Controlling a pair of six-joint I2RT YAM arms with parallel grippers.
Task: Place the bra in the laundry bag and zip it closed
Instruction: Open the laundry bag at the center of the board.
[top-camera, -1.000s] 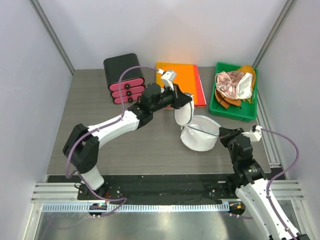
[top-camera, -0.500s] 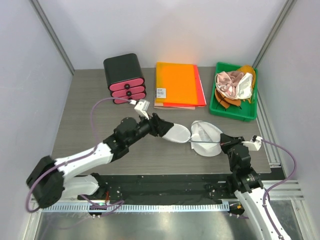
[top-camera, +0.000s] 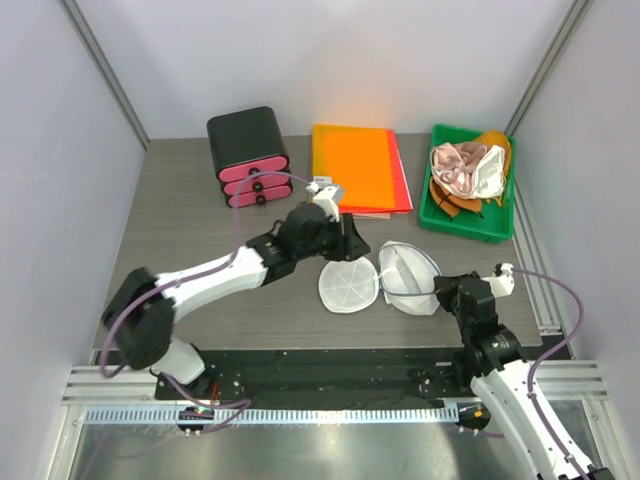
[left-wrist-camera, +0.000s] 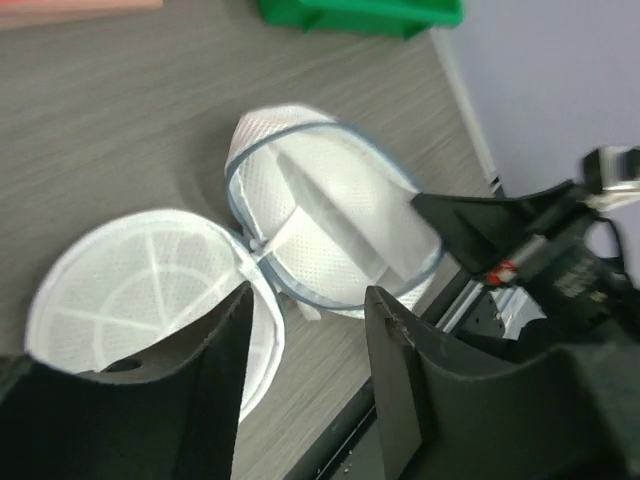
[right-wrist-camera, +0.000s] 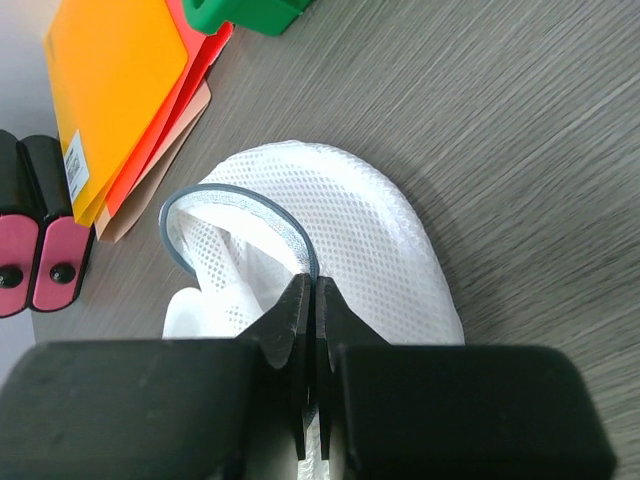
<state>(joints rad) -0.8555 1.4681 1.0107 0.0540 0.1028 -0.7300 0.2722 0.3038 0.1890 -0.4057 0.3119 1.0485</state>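
1 laundry bag (right-wrist-camera: 385, 245) rim in R claw (right-wrist-camera: 312, 300)

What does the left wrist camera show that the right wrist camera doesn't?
Only left wrist: the spoke ribs on the open half of the white round mesh laundry bag, and the open left hand. Only right wrist: the orange folder and the black drawer box with pink fronts. Both: the bag's domed half, the green plastic bin, and the right hand shut on the bag's dark rim.
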